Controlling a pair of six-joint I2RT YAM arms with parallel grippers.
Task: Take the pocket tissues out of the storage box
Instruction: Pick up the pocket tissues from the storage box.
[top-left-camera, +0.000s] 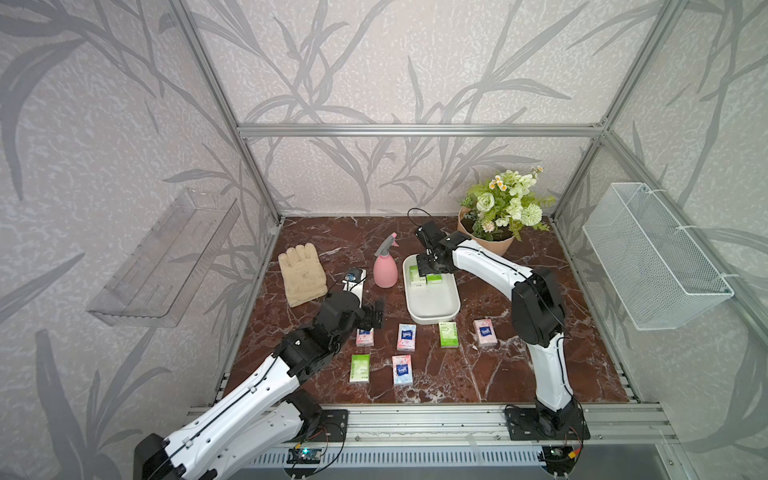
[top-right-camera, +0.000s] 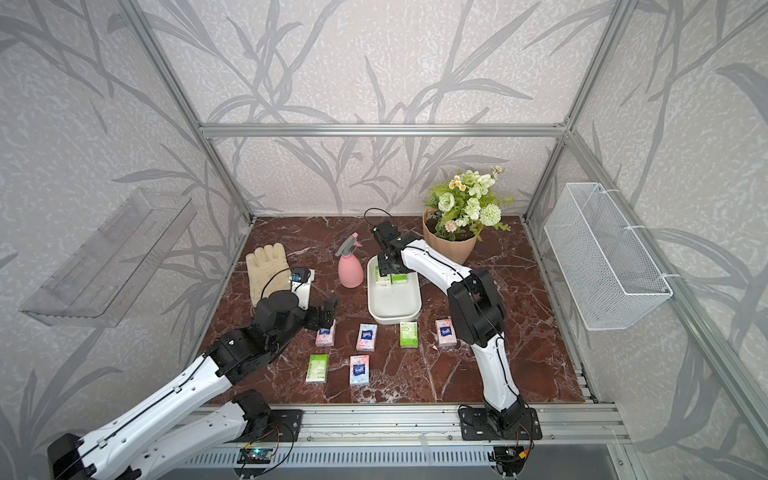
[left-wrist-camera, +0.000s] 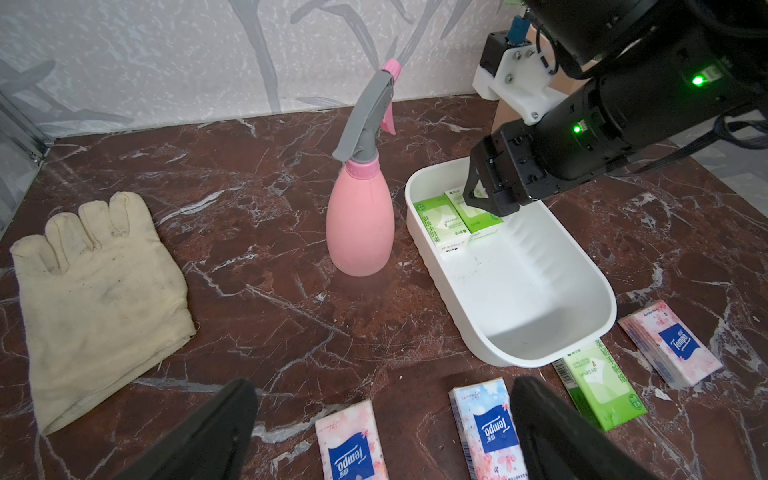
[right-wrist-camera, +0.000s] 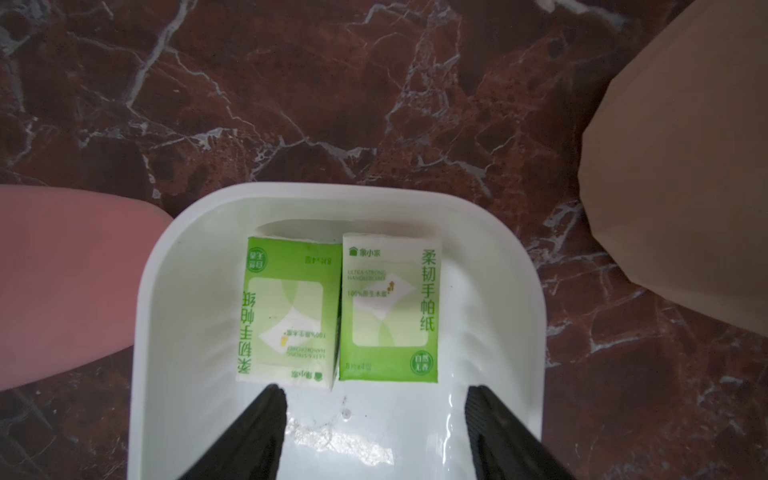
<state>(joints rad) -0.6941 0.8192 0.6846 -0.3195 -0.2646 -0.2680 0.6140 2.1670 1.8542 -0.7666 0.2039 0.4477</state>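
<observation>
The white storage box (top-left-camera: 432, 309) (top-right-camera: 392, 307) stands mid-table, and two green pocket tissues (right-wrist-camera: 286, 311) (right-wrist-camera: 388, 307) lie side by side at its far end. My right gripper (right-wrist-camera: 376, 395) (top-left-camera: 428, 272) hangs open inside the box, fingertips just short of the packets' near ends, nothing between them. The right-hand packet lines up with the gap. Several more packets lie on the table in front of the box, pink floral (top-left-camera: 406, 337) (top-left-camera: 485, 332) and green (top-left-camera: 449, 334). My left gripper (left-wrist-camera: 382, 390) (top-left-camera: 376, 311) is open and empty, well above the table by two pink packets (left-wrist-camera: 353, 444) (left-wrist-camera: 490, 428).
A pink spray bottle (top-left-camera: 385, 266) stands against the box's left side. A cream glove (top-left-camera: 301, 274) lies further left. A flower pot (top-left-camera: 494, 237) sits behind the box on the right. A wire basket (top-left-camera: 652, 257) and a clear shelf (top-left-camera: 162, 257) hang on the side walls.
</observation>
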